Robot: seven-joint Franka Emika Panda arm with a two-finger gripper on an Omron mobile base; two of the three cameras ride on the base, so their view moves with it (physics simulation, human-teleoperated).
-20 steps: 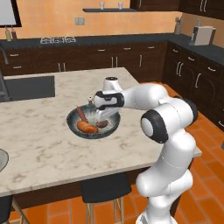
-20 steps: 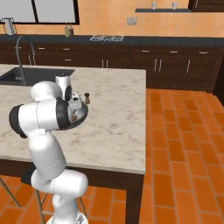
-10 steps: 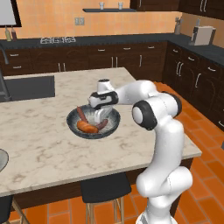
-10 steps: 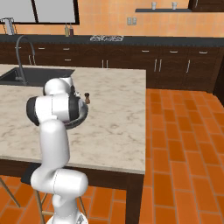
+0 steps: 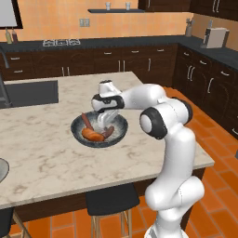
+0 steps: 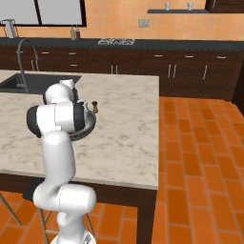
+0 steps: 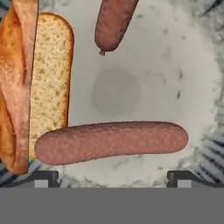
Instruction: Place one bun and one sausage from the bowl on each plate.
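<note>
End effector (image 5: pixel 105 124) has risen slightly higher than half a second ago, fingers spread wide and gripping nothing; a sausage (image 7: pixel 111 142) lies just ahead of them, bun (image 7: pixel 48 78) beside it; bowl sits mid-table (image 5: pixel 56 158), unmoved.

bun (image 7: pixel 30 87) cut by frame edge, upper sausage (image 7: pixel 113 24) cropped

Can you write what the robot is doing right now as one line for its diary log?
stage: reaching into bowl | pincer: open, just above sausage | bun: in bowl | holding: nothing
</note>
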